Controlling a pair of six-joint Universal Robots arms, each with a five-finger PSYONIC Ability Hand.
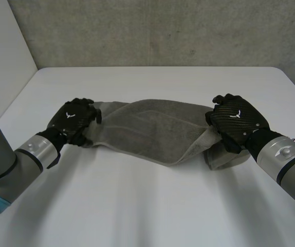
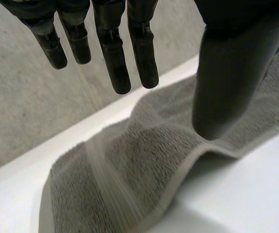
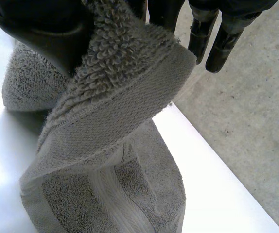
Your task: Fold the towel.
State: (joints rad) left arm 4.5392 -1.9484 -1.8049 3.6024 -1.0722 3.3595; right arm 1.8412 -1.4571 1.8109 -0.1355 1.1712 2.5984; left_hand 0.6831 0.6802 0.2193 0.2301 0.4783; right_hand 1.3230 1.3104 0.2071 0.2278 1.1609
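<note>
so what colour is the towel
The towel is grey with a flat woven band, best seen in the right wrist view.

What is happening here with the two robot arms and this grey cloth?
Two robot arms are folding a grey towel that lies bunched across the white table. The right hand pinches the towel's right end between thumb and fingers and holds it lifted. The left hand is at the left end, its fingers straight and open, gripping nothing. No neat fold is made yet.

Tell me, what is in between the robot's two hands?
The grey towel lies between the left hand and the right hand, seen in the head view.
</note>
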